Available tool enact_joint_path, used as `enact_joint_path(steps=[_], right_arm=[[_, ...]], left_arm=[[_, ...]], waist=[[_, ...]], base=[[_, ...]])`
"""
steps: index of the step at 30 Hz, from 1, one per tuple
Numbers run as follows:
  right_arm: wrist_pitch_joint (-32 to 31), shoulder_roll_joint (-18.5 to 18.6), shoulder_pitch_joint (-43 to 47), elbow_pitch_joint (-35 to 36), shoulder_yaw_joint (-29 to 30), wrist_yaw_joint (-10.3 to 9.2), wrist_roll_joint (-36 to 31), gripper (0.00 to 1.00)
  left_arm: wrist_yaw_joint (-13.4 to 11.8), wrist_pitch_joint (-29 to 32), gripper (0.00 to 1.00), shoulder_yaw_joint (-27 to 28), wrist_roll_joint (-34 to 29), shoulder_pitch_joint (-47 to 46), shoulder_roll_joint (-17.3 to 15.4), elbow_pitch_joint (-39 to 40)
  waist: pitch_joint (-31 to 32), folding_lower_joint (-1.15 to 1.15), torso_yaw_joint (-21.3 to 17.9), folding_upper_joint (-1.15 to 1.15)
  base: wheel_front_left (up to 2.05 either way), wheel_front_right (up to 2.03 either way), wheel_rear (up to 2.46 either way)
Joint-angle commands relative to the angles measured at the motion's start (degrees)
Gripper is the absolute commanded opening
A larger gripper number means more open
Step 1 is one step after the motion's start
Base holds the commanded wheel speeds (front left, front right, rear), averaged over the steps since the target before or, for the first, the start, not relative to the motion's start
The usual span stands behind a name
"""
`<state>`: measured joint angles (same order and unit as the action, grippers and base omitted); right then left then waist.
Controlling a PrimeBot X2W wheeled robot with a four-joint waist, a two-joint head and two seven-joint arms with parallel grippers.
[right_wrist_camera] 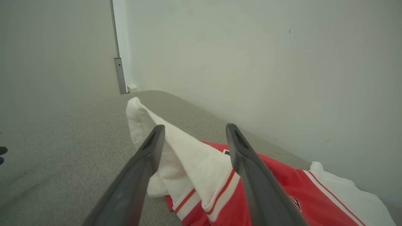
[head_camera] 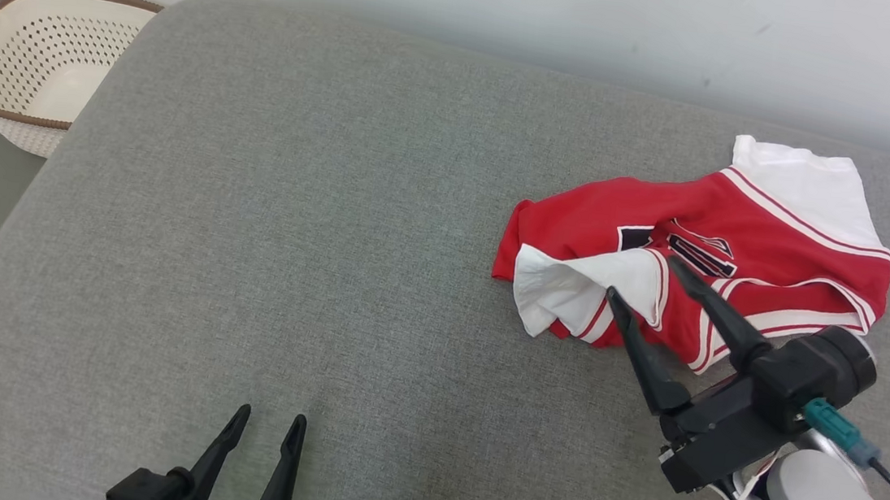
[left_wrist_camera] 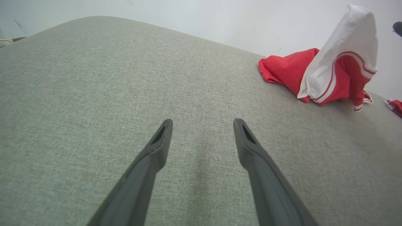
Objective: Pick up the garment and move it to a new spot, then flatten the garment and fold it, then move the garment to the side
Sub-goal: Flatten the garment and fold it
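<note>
A crumpled red garment (head_camera: 781, 233) with white sleeves and white-striped trim lies on the right part of the grey cushion (head_camera: 292, 227). My right gripper (head_camera: 641, 275) is open over its near left edge, where a white flap rises between the fingers. In the right wrist view the white flap (right_wrist_camera: 188, 157) lies between and just under the spread fingers of the right gripper (right_wrist_camera: 195, 126); I cannot tell whether it touches them. My left gripper (head_camera: 272, 413) is open and empty low over the cushion's front. From the left wrist, the garment (left_wrist_camera: 289, 67) shows far right of the left gripper (left_wrist_camera: 203, 121).
A cream perforated laundry basket (head_camera: 38, 64) with a brown rim stands on the floor past the cushion's far left corner. A pale wall (head_camera: 518, 4) runs along the cushion's back edge. Bare grey cushion stretches left of the garment.
</note>
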<state>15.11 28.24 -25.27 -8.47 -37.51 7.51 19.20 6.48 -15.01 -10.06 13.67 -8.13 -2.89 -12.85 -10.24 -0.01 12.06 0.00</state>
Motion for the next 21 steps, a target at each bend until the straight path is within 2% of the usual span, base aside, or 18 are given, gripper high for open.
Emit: enact_joint_path(steps=[1,10,11,12,13,14,21], right_arm=[[0.0,0.5,-0.6,-0.8,-1.2,-0.04,-0.4,1.00],[0.0,-2.0,-4.9,-11.4,-2.7,-0.04,-4.7,1.00],[0.0,-2.3,-5.1,-12.4,-3.0,-0.04,-4.7,0.83],[0.0,-2.5,-5.4,-13.4,-3.2,-0.04,-5.0,0.42],[0.0,-2.6,-5.7,-14.1,-3.2,-0.04,-5.1,0.26],[0.0,-2.7,-5.8,-14.4,-3.3,-0.04,-5.1,0.00],[0.0,-0.9,-2.4,-11.8,-3.6,-0.04,-4.9,0.00]], left_arm=[[0.2,-0.2,1.00,0.4,0.1,0.9,0.0,-0.2],[0.2,-0.2,1.00,0.9,0.7,1.0,0.0,-0.4],[0.3,-0.2,1.00,0.9,0.7,1.1,0.0,-0.4],[0.2,-0.2,1.00,0.9,0.7,1.2,0.0,-0.3],[0.2,-0.2,1.00,1.0,0.7,1.4,0.0,-0.3],[0.1,-0.2,1.00,1.2,0.7,1.5,0.0,-0.2],[0.0,-0.2,1.00,2.2,0.4,1.8,0.0,0.6]], waist=[[0.1,0.01,0.2,0.00],[0.4,0.01,1.6,0.00],[0.5,0.01,1.7,0.00],[0.5,0.01,1.7,0.00],[0.6,0.01,1.7,0.00],[0.7,0.01,1.5,0.00],[1.8,0.01,-1.8,0.00]], base=[[0.00,0.00,0.00],[0.00,0.00,0.00],[0.00,0.00,0.00],[0.00,0.00,0.00],[0.00,0.00,0.00],[0.00,0.00,0.00],[0.00,0.00,0.00]])
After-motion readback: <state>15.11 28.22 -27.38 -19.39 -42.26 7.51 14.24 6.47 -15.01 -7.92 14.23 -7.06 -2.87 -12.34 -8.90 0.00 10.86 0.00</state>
